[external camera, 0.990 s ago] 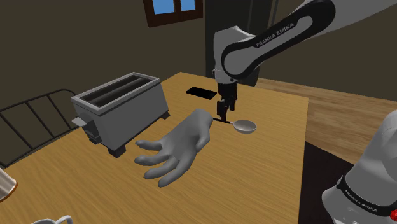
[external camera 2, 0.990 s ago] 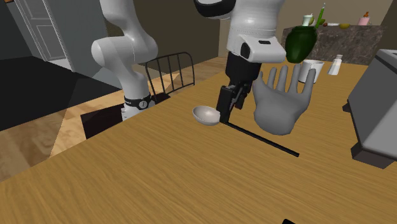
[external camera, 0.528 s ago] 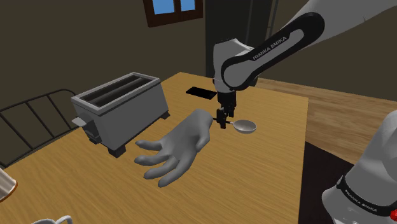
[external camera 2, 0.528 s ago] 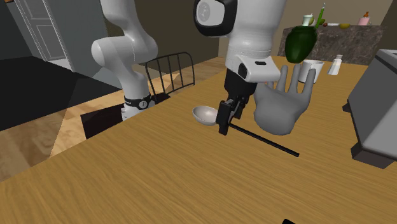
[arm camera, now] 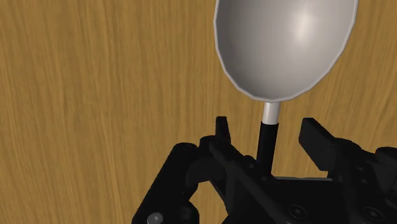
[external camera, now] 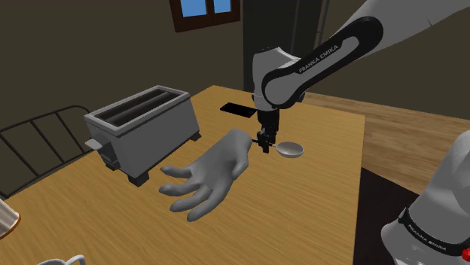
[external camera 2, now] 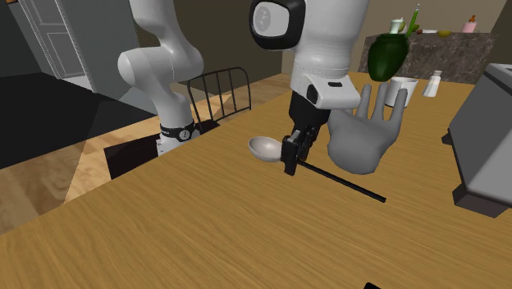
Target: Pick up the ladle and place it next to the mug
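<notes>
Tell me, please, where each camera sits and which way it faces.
Shoulder view: beside the stand, looking down over the table at the toaster and ladle; the arm reaches in from the right.
Second exterior view: across the table, facing the arm's base; arm and gripper show.
Wrist view: on the hand, looking down onto the ladle's bowl; both fingers show.
Shared: both exterior views show the grey hand model beside the gripper.

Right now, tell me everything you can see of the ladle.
The ladle has a round, shiny grey bowl, a short silver neck and a thin, straight black handle. It lies flat on the wooden table with the bowl opening upward. The open gripper straddles the handle just behind the bowl, with a finger on either side and neither touching it. The handle's far end runs past a grey hand model.
</notes>
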Controlling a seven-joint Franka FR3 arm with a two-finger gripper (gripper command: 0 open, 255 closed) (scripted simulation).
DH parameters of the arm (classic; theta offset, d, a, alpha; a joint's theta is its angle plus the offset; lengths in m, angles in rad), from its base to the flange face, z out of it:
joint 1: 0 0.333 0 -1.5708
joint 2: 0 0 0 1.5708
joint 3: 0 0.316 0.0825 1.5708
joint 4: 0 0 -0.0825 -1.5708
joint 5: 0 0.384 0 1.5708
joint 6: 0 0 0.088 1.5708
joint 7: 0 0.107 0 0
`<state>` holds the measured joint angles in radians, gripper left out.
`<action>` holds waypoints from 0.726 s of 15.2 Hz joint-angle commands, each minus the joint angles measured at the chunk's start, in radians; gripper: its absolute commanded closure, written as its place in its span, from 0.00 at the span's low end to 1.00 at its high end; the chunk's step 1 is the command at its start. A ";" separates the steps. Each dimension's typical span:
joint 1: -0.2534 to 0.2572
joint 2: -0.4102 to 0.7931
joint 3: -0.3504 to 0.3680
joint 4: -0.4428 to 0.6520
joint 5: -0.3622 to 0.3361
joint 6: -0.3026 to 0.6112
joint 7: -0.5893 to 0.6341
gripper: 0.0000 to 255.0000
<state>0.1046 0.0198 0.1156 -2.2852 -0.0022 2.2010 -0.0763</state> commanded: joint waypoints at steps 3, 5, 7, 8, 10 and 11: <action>0.000 0.000 0.000 0.000 0.000 0.000 0.000 1.00; 0.000 0.000 0.000 0.000 0.000 0.000 0.000 1.00; 0.000 0.000 0.000 0.000 0.000 0.000 0.000 1.00; 0.000 0.000 0.000 0.000 0.000 0.000 0.000 1.00; 0.000 -0.008 0.000 0.005 0.001 -0.013 -0.001 1.00; 0.000 -0.016 0.000 0.010 0.002 -0.027 -0.002 1.00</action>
<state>0.1051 0.0092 0.1161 -2.2779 -0.0006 2.1833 -0.0763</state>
